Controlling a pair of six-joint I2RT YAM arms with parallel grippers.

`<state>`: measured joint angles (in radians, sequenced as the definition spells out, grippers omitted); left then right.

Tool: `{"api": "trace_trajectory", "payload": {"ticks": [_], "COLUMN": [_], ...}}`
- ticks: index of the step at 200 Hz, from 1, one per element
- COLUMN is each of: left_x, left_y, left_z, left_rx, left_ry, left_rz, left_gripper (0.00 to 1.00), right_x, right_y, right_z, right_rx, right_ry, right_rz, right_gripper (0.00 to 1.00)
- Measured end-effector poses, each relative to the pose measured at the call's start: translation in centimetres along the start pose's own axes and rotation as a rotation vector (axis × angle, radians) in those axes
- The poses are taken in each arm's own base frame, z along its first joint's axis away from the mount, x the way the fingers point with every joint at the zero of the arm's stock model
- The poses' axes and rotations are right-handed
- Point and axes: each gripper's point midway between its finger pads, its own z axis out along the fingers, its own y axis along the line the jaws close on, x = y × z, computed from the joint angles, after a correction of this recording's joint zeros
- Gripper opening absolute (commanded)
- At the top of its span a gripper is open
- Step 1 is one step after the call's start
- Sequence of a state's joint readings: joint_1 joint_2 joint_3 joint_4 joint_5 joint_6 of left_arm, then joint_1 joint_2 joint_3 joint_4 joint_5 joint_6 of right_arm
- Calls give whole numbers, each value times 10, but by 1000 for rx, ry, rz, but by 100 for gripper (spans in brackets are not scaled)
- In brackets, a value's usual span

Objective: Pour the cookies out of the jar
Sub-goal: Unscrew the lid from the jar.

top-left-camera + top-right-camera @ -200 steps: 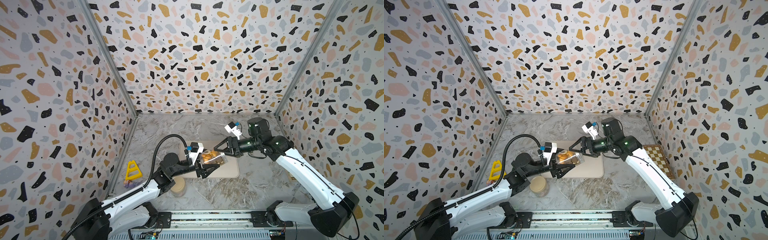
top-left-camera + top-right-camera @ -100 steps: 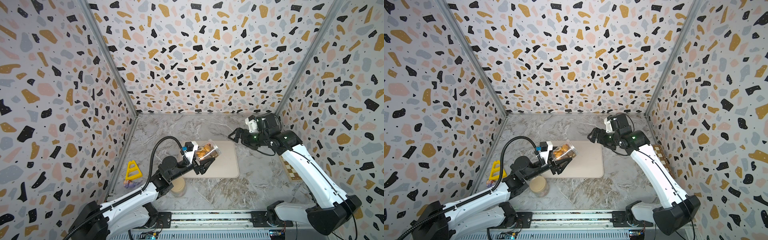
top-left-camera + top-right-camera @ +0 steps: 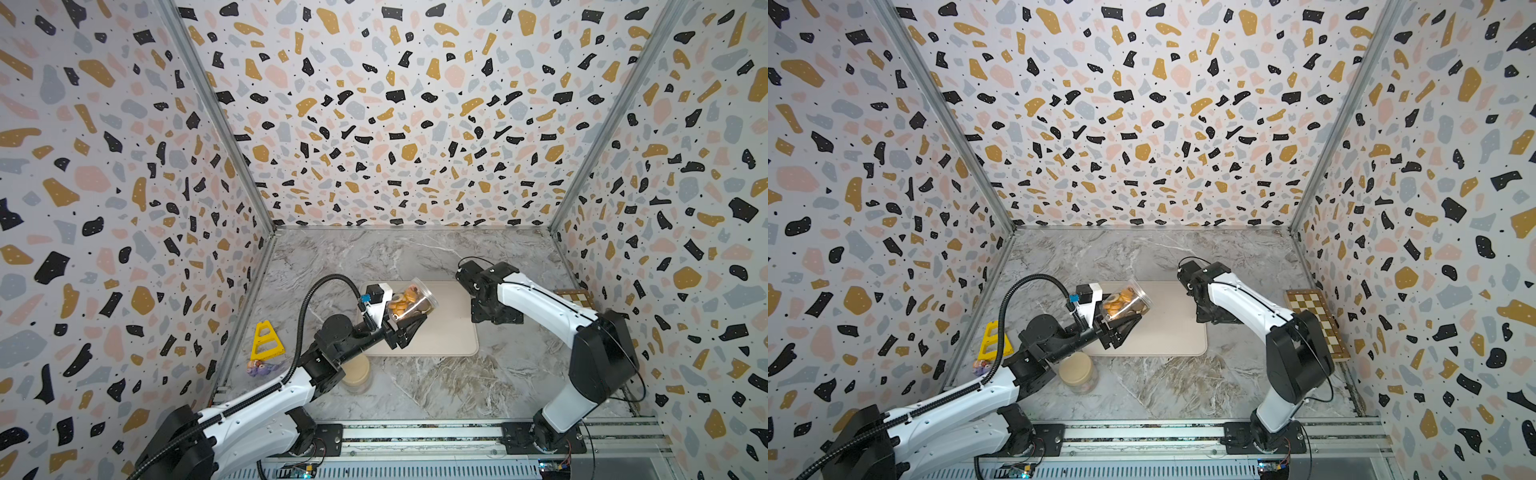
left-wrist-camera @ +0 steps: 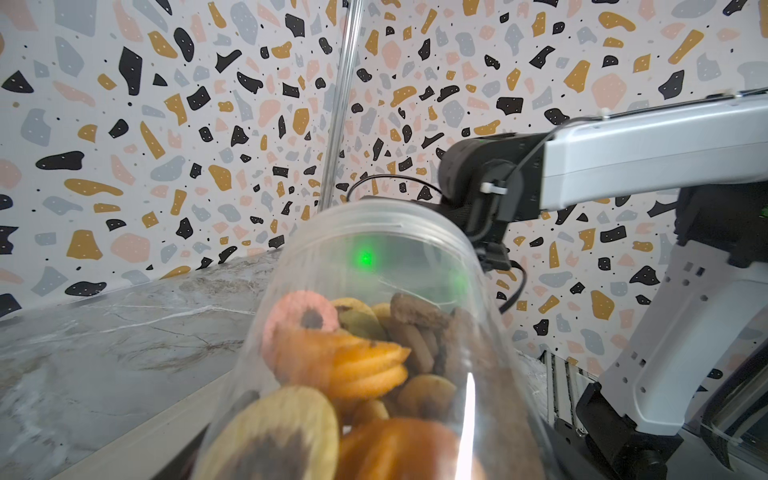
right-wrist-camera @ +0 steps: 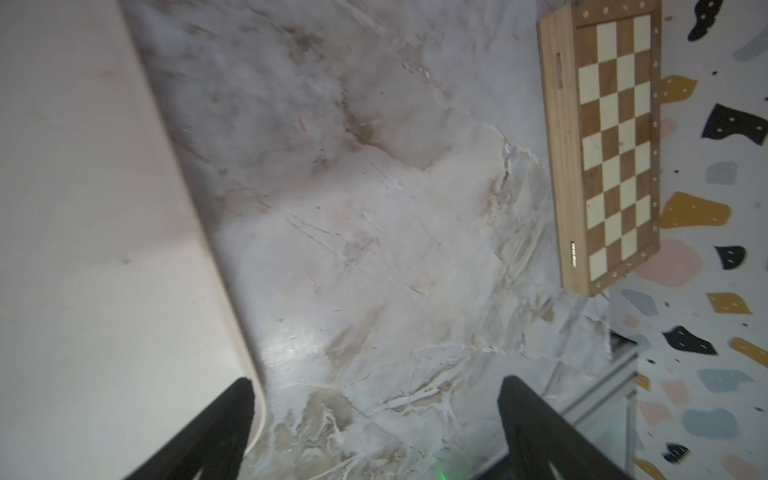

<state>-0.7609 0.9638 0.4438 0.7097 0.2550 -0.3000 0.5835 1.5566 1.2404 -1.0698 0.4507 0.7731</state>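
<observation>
Your right hand has pulled back from the jar toward the counter's right edge, spread wide and empty. Your left hand pinches the lidded jar over the beige tray, its cookies still inside. Taking the lid off comes next.

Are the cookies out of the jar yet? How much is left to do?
Not yet! Done: the left claw grips the jar above the beige tray, but its mouth still has a lid. In hand: the jar is tilted, but the cookies sit inside it, none on the tray. Left: take the lid off, then tip it further until they spill out. The right claw is open and holds nothing.
</observation>
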Motion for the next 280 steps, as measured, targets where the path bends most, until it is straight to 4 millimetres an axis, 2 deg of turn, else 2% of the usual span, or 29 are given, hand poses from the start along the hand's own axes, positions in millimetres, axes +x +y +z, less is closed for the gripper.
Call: {"api": "trace_trajectory", "payload": {"ticks": [10,23,39,52,66,76,85,93,103,118,133,144,149,161,176,192,215,255,280], "left_x": [-2,-3,-4,-5,-5,-5,-5,-4,-2,0,2,2,3,3,3,2,0,-9,-11], "left_y": [1,2,4,6,7,7,8,8,9,10,10,9,9,8,6,5,3,-1,-2], "left_z": [-1,-3,-4,-4,-5,-5,-5,-5,-6,-7,-6,-5,-4,-3,-2,-1,0,-1,0], "left_rx": [-4,-9,-14,-19,-23,-21,-20,-20,-19,-16,-5,6,12,26,39,52,65,89,96], "left_ry": [-6,-11,-16,-17,-18,-18,-18,-15,-12,-10,-6,-5,-4,-6,-10,-16,-24,-57,-65], "left_rz": [1,0,-4,-6,-13,-19,-23,-25,-28,-32,-39,-45,-48,-53,-63,-72,-84,-93,-90], "left_gripper": [47,47,47,47,47,47,47,47,47,46,46,46,46,46,46,44,43,43,41], "right_x": [-4,-16,-30,-43,-54,-55,-49,-42,-36,-40,-52,-53,-50,-39,-23,-14,-15,-19,-18], "right_y": [-3,-17,-39,-59,-72,-61,-41,-26,-12,3,16,29,37,52,66,74,82,89,101], "right_z": [-15,-41,-69,-73,-56,-42,-31,-28,-39,-80,-141,-184,-205,-241,-268,-278,-283,-279,-275], "right_rx": [-97,-214,-380,-497,-555,-625,-706,-775,-873,-1040,-1197,-1290,-1342,-1432,-1517,-1547,-1550,-1544,-1540], "right_ry": [-77,-216,-349,-370,-322,-257,-179,-118,-76,-95,-164,-202,-209,-208,-167,-116,-71,-12,30], "right_rz": [43,131,251,365,426,401,357,323,287,228,141,62,19,-51,-96,-92,-62,7,20], "right_gripper": [86,100,100,93,88,88,91,93,95,99,100,100,100,100,100,100,100,99,99]}}
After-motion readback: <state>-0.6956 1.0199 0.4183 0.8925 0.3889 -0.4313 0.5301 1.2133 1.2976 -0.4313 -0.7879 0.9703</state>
